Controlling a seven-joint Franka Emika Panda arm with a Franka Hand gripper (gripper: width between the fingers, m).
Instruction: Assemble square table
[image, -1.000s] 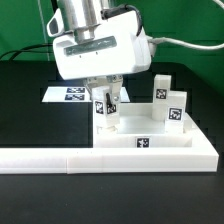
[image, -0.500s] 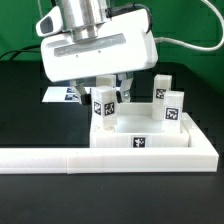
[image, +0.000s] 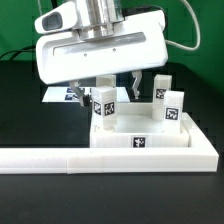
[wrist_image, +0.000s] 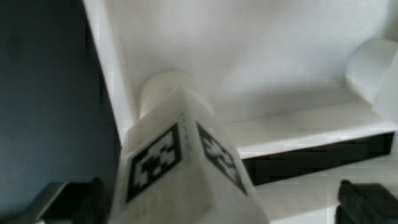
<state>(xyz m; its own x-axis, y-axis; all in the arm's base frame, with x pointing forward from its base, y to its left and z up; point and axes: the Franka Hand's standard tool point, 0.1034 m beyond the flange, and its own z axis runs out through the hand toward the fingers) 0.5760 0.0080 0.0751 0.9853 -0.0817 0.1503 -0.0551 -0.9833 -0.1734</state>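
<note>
You see the tool (image: 104, 88) hanging above the square table (image: 150, 140), its two fingers (image: 77, 92) spread wide and gripping nothing. Between and just below them a small white leg block (image: 104, 108) stands upright on the slab, at the corner toward the exterior view's left (its black-and-white tag faces the camera). Another tagged leg block (image: 172, 108) stands on the slab toward the exterior view's right. The slab rests on the black worktop (image: 25, 100), against a long white rail (image: 60, 158). The marker board (image: 62, 95) lies behind. The wrist view shows the leg block (wrist_image: 178, 150) close up.
</note>
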